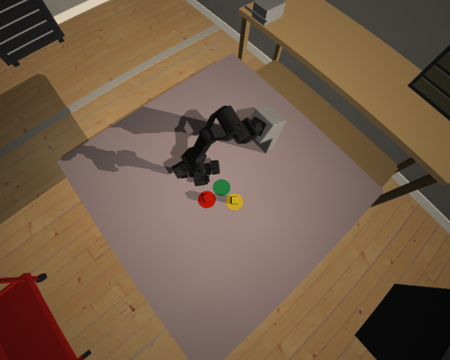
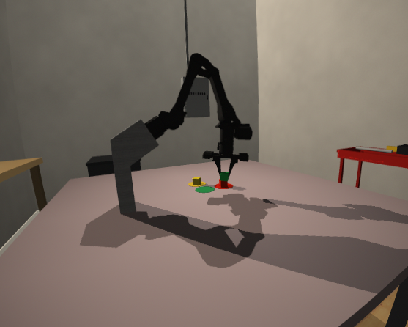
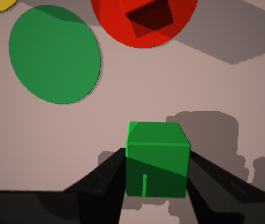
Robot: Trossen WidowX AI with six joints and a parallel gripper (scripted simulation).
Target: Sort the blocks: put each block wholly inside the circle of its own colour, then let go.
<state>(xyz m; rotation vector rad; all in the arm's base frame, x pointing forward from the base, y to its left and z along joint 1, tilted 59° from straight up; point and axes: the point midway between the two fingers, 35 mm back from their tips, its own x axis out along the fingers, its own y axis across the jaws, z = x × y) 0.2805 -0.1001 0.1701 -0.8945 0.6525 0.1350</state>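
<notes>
My black two-fingered claw [image 3: 156,170] grips the small green cube [image 3: 157,159], lifted off the mauve table top [image 3: 223,95]. The flat green circle [image 3: 54,54] lies at eleven o'clock, its near edge apart; the red circle [image 3: 144,22], holding its red cube [image 3: 149,18], sits at twelve.

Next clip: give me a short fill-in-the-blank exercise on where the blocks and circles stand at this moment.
1. The hand is shut on the small ____ cube.
2. The small red cube rests inside the flat ____ circle.
3. The flat green circle has ____ block on it.
4. The small yellow cube sits inside the flat ____ circle.

Missing words: green; red; no; yellow
</notes>
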